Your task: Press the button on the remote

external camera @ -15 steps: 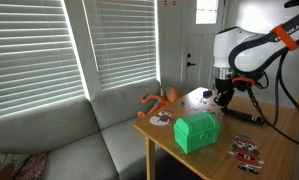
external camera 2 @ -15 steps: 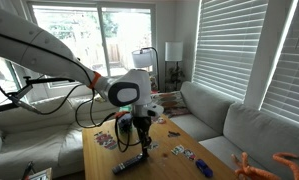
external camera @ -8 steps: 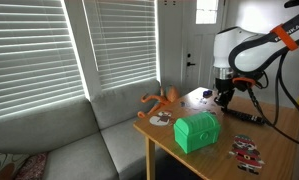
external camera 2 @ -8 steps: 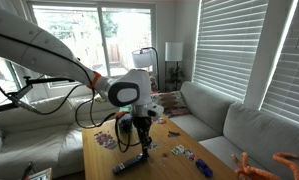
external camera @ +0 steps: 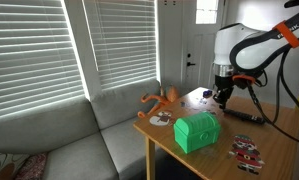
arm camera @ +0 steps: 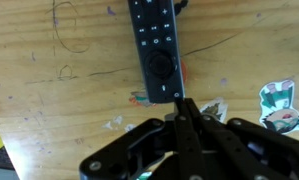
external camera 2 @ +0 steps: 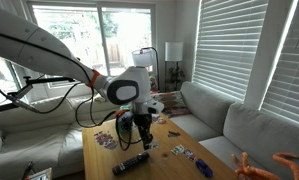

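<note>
Gripper: fingers pinched together, nothing held, hovering clear of the remote. The remote lies flat on the wooden table, just ahead of the fingertips. Step: aligning for the press. Next move: centre over a button, then descend gently.

Home living room, I judge: grey sofa at 9 o'clock of my desk, slatted window blinds, floor lamp.

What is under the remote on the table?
The remote lies flat on the wooden table, and wood shows along both its long sides. The strip right beneath it is covered, so whether anything lies there cannot be seen.
</note>
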